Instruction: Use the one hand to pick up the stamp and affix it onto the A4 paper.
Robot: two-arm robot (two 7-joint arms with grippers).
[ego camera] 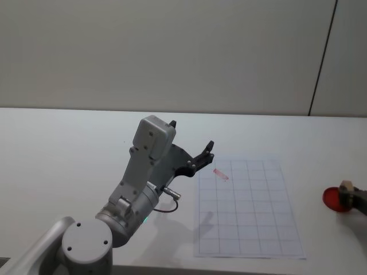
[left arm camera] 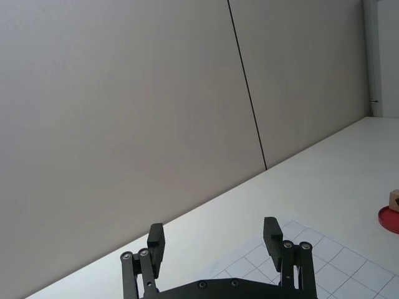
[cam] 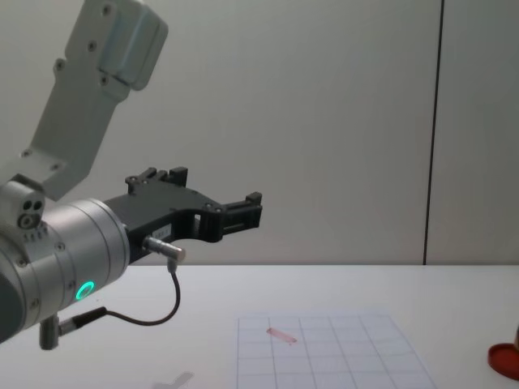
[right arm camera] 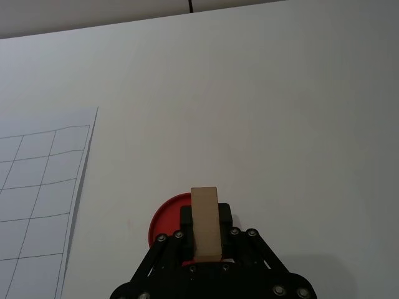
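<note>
Right gripper (right arm camera: 206,225) clamped on stamp (right arm camera: 205,212), over red pad (right arm camera: 163,219).
We're at pickup; next we lift, carry to paper (right arm camera: 37,187). Left gripper (left arm camera: 214,233) parked high, jaws apart.

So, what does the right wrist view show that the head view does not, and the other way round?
Right wrist view, not head view: how the right gripper has its jaws shut on two sides of the stamp, over the red pad. Head view, not right wrist view: the left gripper, raised beside the paper with jaws open, and a pink mark on the paper. Both: stamp, red pad, gridded paper, white table.
</note>
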